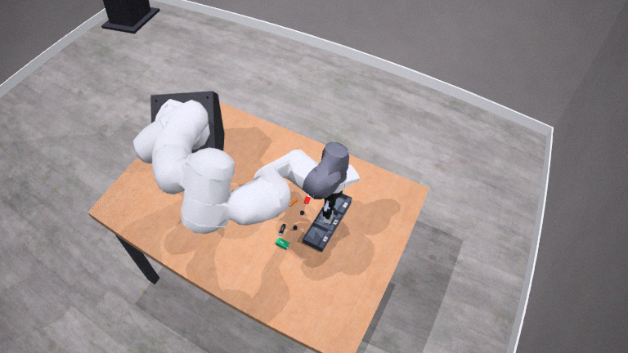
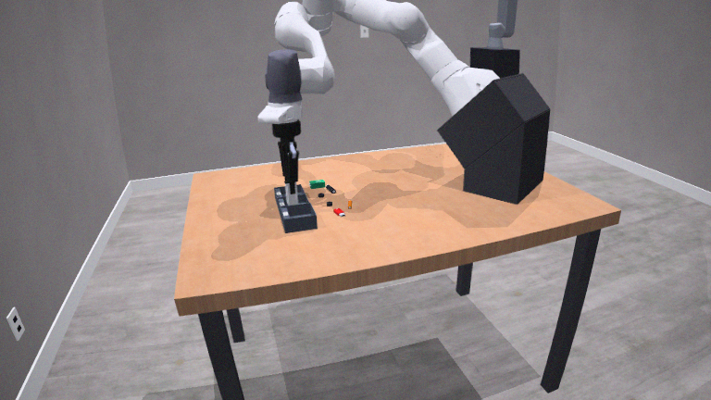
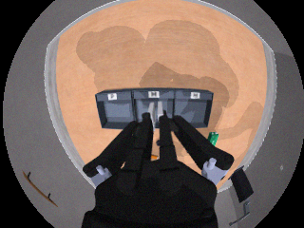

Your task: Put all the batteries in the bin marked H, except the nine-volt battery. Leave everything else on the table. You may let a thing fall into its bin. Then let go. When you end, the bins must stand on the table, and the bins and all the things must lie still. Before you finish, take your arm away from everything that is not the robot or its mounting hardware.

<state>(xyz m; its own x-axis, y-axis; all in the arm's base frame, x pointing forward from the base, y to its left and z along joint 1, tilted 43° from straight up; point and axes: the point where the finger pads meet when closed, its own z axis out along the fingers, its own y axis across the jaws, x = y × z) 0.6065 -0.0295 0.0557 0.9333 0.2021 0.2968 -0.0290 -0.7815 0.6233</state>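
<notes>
My gripper [image 1: 327, 217] [image 2: 292, 198] [image 3: 157, 107] points down with its pale fingertips at the middle bin [image 3: 141, 106]. The fingers are nearly together, with nothing visible between them. The row of three dark bins [image 1: 311, 246] [image 2: 300, 224] stands on the table; the labels are too blurred to tell M from H surely. On the table lie an orange cylinder [image 1: 293, 201] [image 2: 349, 204], two small black pieces [image 1: 302, 212] [image 1: 294, 227] [image 2: 320, 194] [image 2: 329, 204] and a black piece with a pale end [image 1: 282, 228] [image 2: 330, 189]. The fingers partly hide the middle bin's inside.
A green block [image 1: 282, 243] [image 2: 317, 183] [image 3: 213, 139] and a red piece with a pale end [image 1: 307, 199] [image 2: 339, 212] lie on the arm-base side of the bins. The table's edge [image 2: 367, 263] lies beyond the bins. The arm reaches over the table.
</notes>
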